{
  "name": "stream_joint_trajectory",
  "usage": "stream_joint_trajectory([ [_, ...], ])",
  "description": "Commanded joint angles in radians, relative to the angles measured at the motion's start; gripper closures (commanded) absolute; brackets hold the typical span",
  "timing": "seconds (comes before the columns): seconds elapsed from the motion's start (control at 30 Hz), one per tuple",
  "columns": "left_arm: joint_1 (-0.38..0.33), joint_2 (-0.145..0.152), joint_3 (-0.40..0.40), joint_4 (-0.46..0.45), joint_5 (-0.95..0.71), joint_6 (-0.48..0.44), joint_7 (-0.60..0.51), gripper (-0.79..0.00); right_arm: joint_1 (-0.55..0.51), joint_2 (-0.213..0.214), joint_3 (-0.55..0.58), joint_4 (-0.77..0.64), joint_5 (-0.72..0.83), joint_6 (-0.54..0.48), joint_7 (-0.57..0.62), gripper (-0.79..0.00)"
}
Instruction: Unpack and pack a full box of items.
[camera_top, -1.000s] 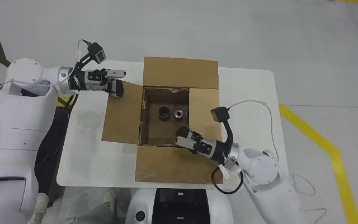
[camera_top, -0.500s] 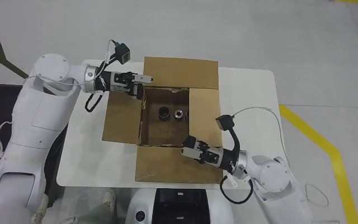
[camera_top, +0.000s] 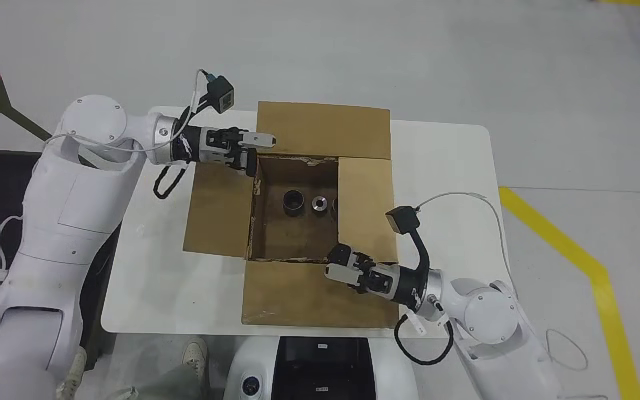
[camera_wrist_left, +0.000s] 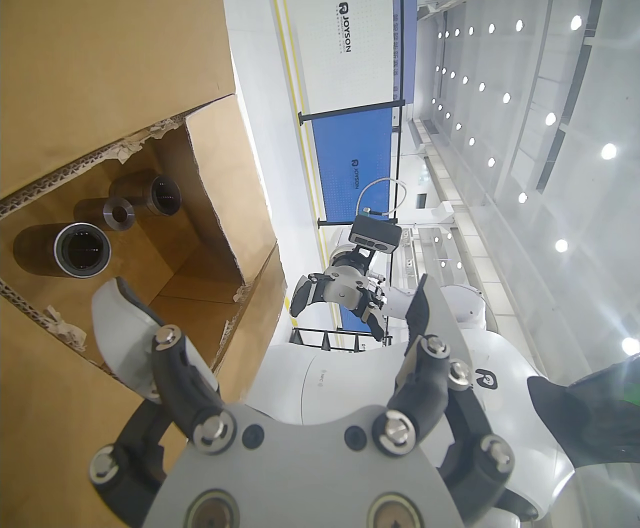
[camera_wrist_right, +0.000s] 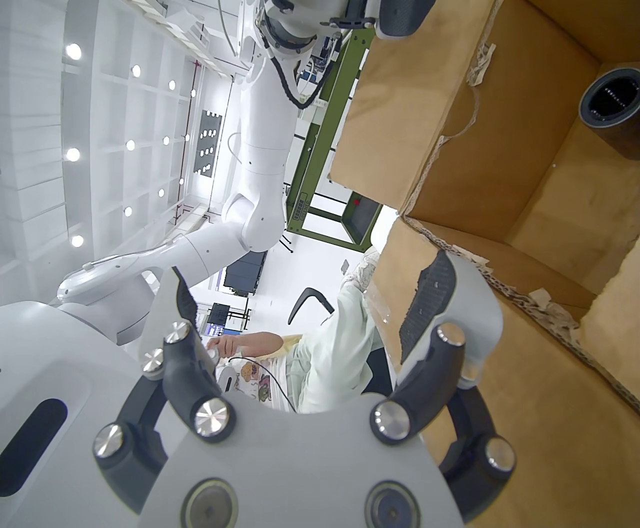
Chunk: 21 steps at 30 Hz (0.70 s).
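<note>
Flanking the box (camera_top: 215, 210): left pincer (camera_top: 264, 141) and right pincer (camera_top: 335, 269), both spread.

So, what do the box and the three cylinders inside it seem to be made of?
The box looks like corrugated cardboard, plain brown and matte; its torn edges show the wavy inner layer. The cylinders are probably metal, dark with a dull sheen. The brighter ring around the bore suggests steel, but the look alone does not settle it.
</note>
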Motion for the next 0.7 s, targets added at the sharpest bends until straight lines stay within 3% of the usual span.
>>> stream_joint_trajectory([
  [0.0, 0.000, 0.000, 0.000, 0.000, 0.000, 0.000, 0.000, -0.785, 0.000, 0.000, 0.000, 0.000, 0.000, 0.000, 0.000, -0.785],
  [0.23, 0.009, -0.014, 0.034, -0.009, -0.049, 0.035, 0.050, -0.785, -0.018, 0.005, -0.001, -0.017, -0.018, 0.018, -0.020, -0.785],
  [0.67, -0.123, -0.078, 0.206, -0.036, -0.039, 0.112, 0.120, -0.785, -0.141, 0.032, 0.052, -0.124, -0.033, 0.025, -0.003, -0.785],
])
